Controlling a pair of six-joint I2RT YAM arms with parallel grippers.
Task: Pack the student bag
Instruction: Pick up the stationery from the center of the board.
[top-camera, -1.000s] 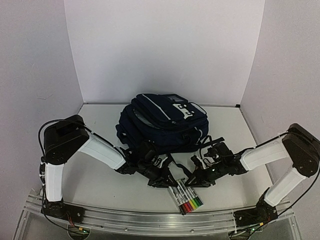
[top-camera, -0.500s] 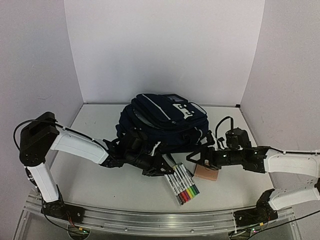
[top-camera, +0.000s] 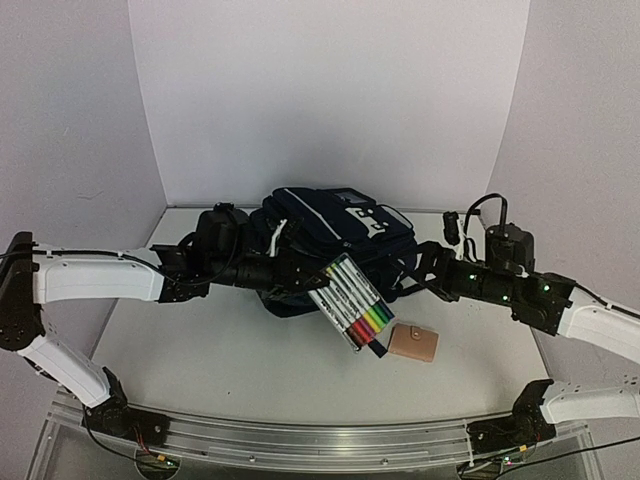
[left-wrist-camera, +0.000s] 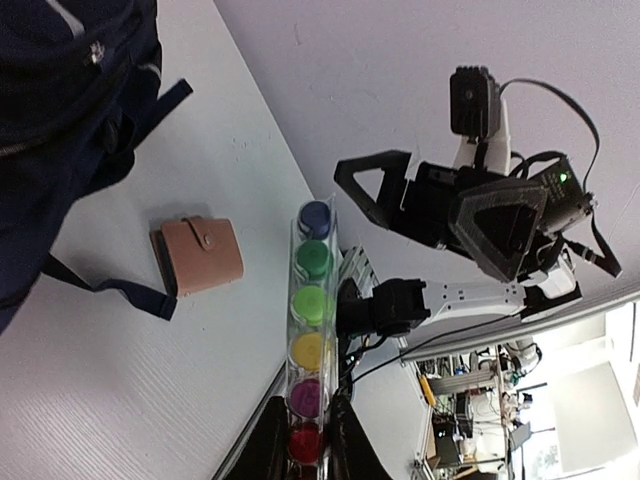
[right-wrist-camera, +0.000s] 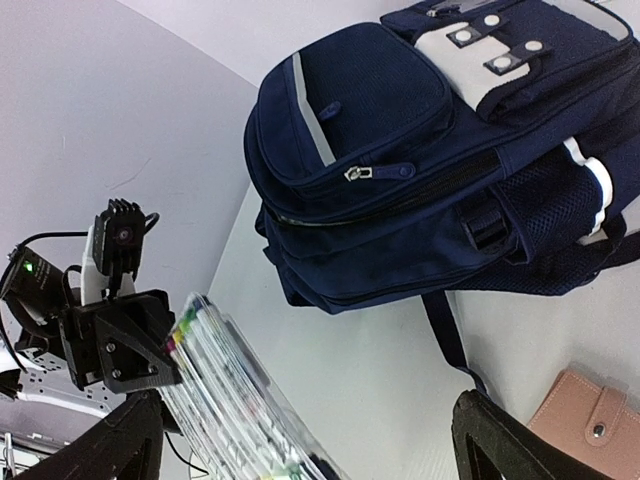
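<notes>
The student bag (top-camera: 335, 235), navy with white piping, lies at the back centre of the table; it also shows as the bag (right-wrist-camera: 400, 150) in the right wrist view and as the bag (left-wrist-camera: 60, 110) in the left one. My left gripper (top-camera: 305, 282) is shut on one end of a clear pack of coloured markers (top-camera: 352, 303), held in the air in front of the bag. The markers (left-wrist-camera: 312, 320) run out from my left gripper (left-wrist-camera: 303, 455). My right gripper (top-camera: 420, 275) hangs open and empty right of the bag; its jaws (right-wrist-camera: 305, 410) stand wide, the marker pack (right-wrist-camera: 240, 400) to the left of them.
A tan snap wallet (top-camera: 413, 343) lies flat on the table at front right of the bag, seen too as the wallet (left-wrist-camera: 200, 255) and the wallet (right-wrist-camera: 590, 420). A loose bag strap (right-wrist-camera: 445, 335) trails toward it. White walls enclose the table on three sides.
My left arm has lifted the marker pack off the table and carried it back toward the bag. My right gripper has opened wide, risen and drawn away, leaving the wallet lying on the table.
</notes>
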